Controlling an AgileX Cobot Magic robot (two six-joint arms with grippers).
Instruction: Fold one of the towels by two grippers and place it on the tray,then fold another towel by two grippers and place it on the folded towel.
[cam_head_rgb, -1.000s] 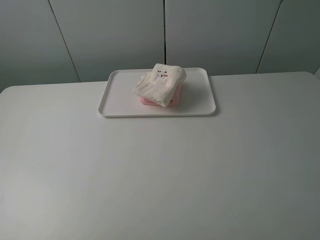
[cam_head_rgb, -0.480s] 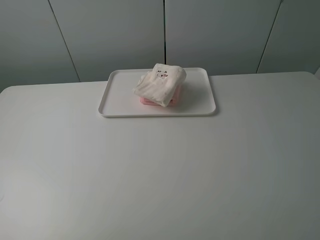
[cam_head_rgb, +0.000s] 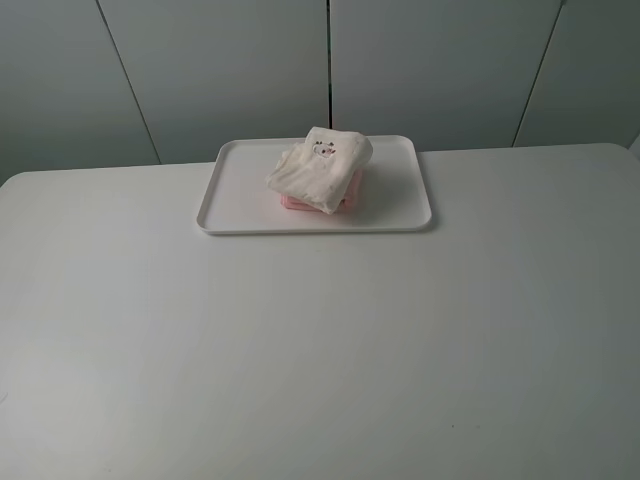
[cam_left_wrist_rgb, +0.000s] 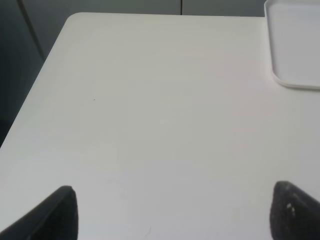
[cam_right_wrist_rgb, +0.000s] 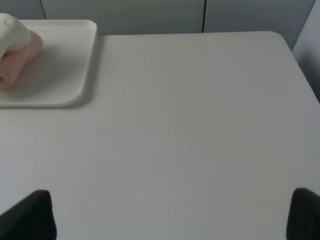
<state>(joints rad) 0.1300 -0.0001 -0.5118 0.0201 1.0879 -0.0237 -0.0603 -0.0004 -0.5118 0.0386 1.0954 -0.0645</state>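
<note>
In the exterior high view a white tray sits in the upper middle of the frame, near the far edge of a white table. On the tray, at about its middle, 2 folded towels are stacked: a cream towel lies on top, its upper face carrying a small dark printed motif, and a pink towel lies under it, showing only as a thin pink band along the cream towel's lower and right edges. The cream towel sits a little askew over the pink one, with one corner hanging toward the lower left. Neither arm appears in this view.

In the left wrist view the left gripper shows only as 2 dark fingertips in the lower corners of the frame, set wide apart with bare table between them and nothing held. A corner of the tray shows at the upper right of that frame, well apart from the fingertips.

In the right wrist view the right gripper likewise has its 2 dark fingertips spread wide in the lower corners, holding nothing. The tray lies at the upper left there, with the pink towel and what seems to be an edge of the cream towel above it, cut off by the frame edge
</note>
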